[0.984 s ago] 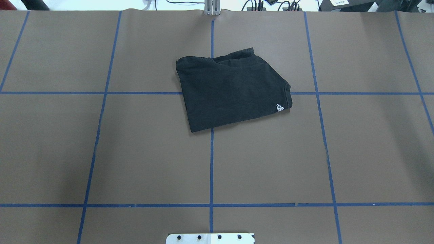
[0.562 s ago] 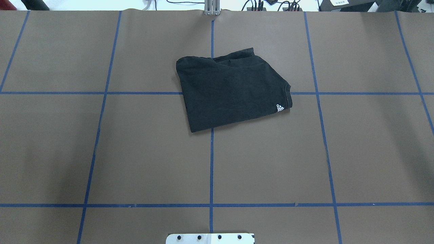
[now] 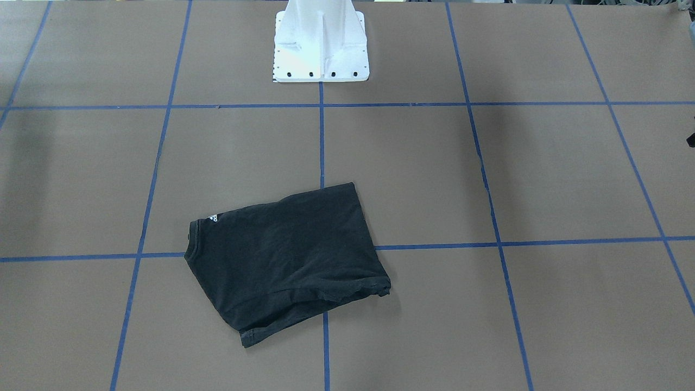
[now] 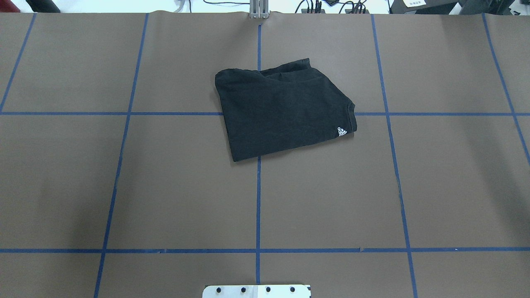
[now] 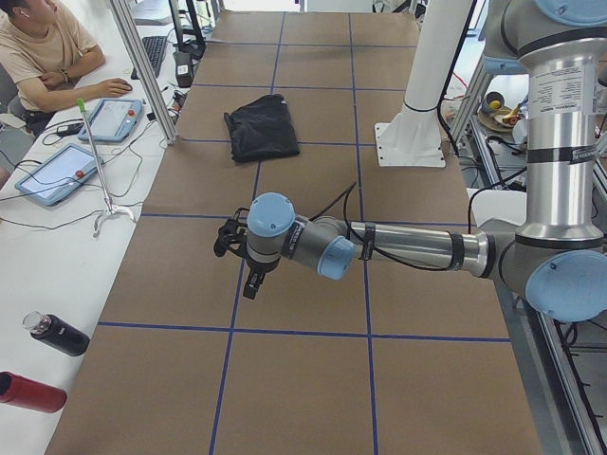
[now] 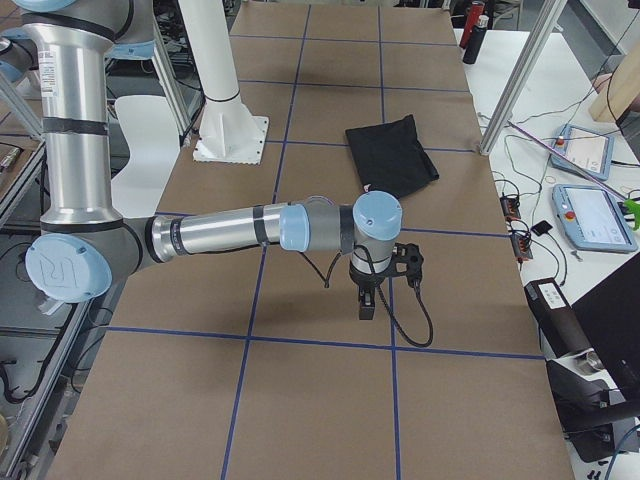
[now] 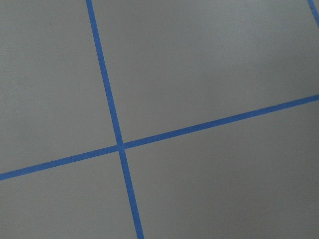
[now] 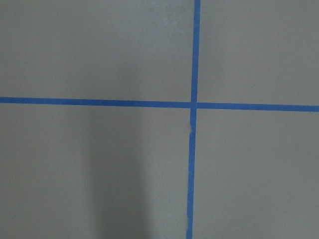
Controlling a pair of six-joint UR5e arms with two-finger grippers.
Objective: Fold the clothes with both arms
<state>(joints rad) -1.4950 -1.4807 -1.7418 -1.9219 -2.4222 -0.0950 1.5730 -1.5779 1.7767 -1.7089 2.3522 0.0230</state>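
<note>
The black cotton T-shirt (image 4: 285,111) lies flat on the brown paper-covered table (image 4: 165,186), folded into a rough, slightly skewed rectangle. It covers a crossing of the blue tape lines (image 4: 258,198) and has a small white logo (image 4: 341,132) at one corner. It is well apart from both sets of fingers. In the left side view it lies far up the table beyond the black two-finger left gripper (image 5: 252,282). That gripper points down over bare paper at the end of the silver-grey, blue-capped left arm (image 5: 408,248). In the right side view it lies just as far beyond the black two-finger right gripper (image 6: 366,303), which hangs downward from the outstretched right arm (image 6: 225,232). Only these side views show the grippers, so I cannot tell whether either pair of fingers is apart or together. Below each gripper, the wrist cameras show brown paper and a tape crossing. The white bolted pedestal (image 3: 320,49) stands at the robot's edge of the table.
</note>
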